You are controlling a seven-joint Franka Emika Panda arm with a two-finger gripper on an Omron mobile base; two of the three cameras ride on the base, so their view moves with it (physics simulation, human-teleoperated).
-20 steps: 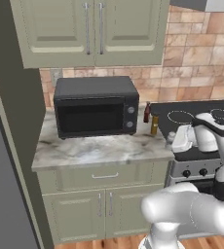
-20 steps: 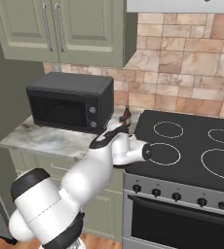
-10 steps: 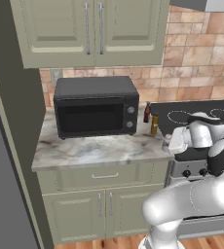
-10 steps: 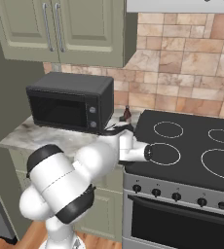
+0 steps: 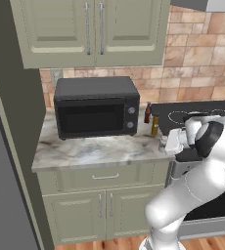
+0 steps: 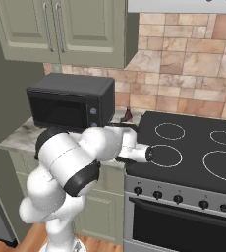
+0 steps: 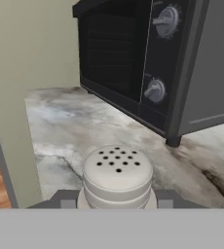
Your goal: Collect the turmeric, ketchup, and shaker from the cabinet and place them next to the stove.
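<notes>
In the hand view the pale shaker (image 7: 117,176), with its perforated rounded top, sits between my gripper's (image 7: 116,201) dark fingertips (image 7: 66,200), and the jaws are shut on it. From the left base view my gripper (image 5: 165,144) hovers at the counter's right end, just beside the stove (image 5: 210,110). Behind it on the counter stand the ketchup (image 5: 147,113) and the amber turmeric (image 5: 155,124), close to the stove's left edge. The ketchup (image 6: 128,114) also peeks out above my arm next to the stove (image 6: 193,142). The cabinet (image 5: 92,29) hangs overhead with both doors closed.
A black microwave (image 5: 96,107) takes up the back of the marble counter (image 5: 85,149), and its knobs (image 7: 155,90) loom close ahead of the hand. A tall pale panel (image 7: 16,58) borders the counter's far end. My own arm (image 6: 80,152) hides the counter's right end.
The arm has folded, its elbow swinging upward. The hand with the shaker has drifted slightly left and lower, toward the counter beside the stove. The bottles stayed put.
</notes>
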